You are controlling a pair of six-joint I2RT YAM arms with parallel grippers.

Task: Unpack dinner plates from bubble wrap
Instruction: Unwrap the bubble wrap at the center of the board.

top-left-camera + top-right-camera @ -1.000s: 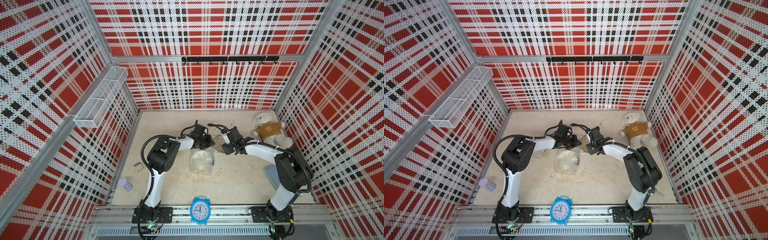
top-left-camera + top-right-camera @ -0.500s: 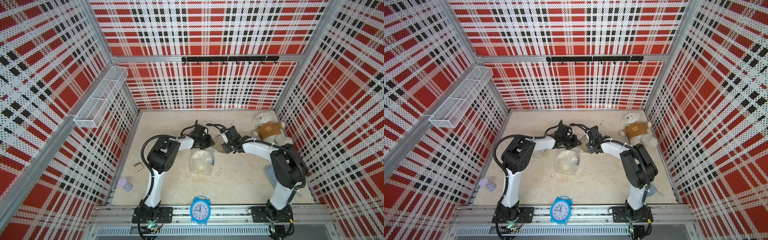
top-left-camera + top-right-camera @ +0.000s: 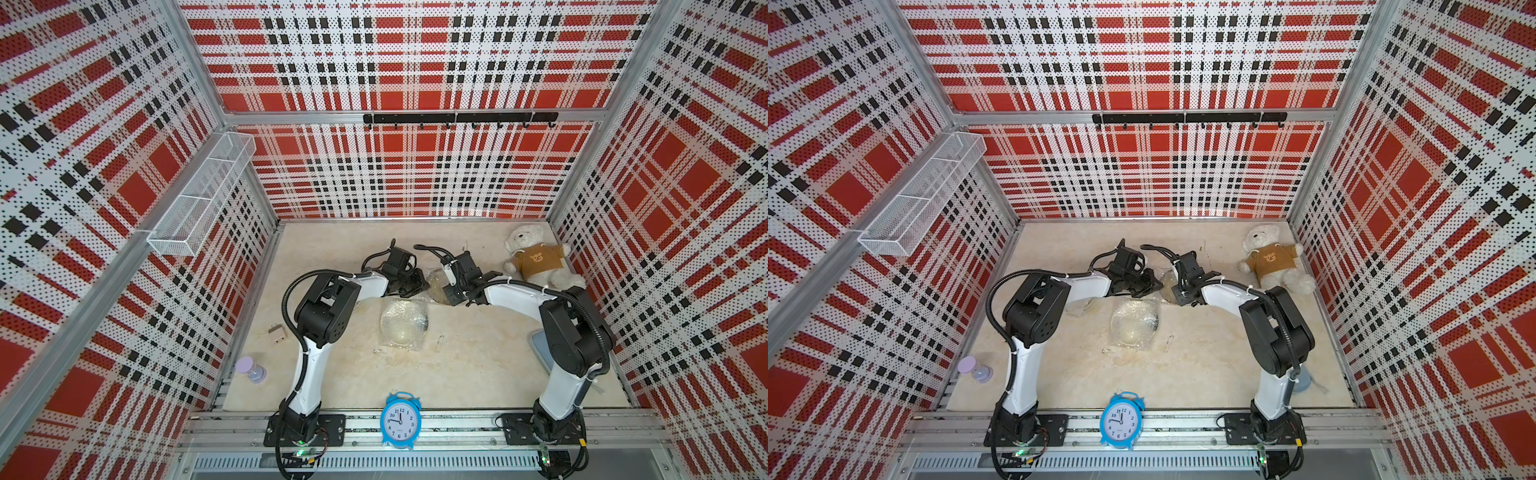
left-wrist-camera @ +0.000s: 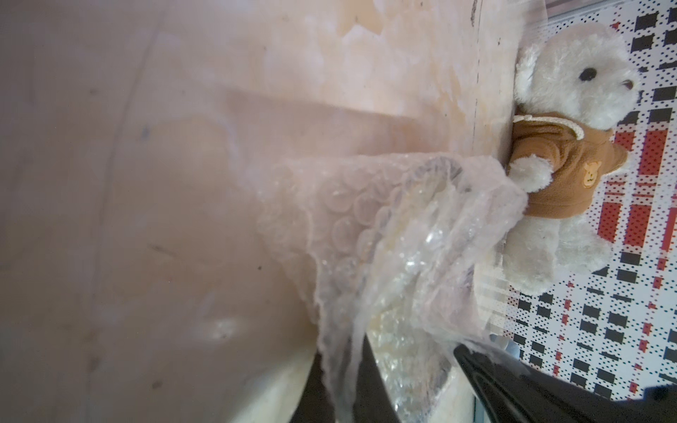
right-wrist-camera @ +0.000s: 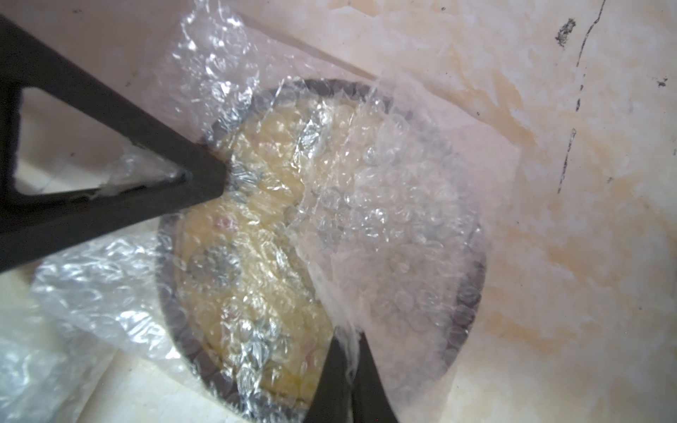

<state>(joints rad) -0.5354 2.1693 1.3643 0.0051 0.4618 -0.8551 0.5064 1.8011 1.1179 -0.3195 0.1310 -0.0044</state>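
Under bubble wrap (image 5: 384, 219), flat: yellow black-rimmed plate (image 5: 252, 256); second wrapped plate (image 3: 404, 322) nearby.

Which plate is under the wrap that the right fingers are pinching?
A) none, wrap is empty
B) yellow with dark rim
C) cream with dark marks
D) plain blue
B: the right wrist view shows the right fingers shut on bubble wrap covering a yellow plate with a dark rim.
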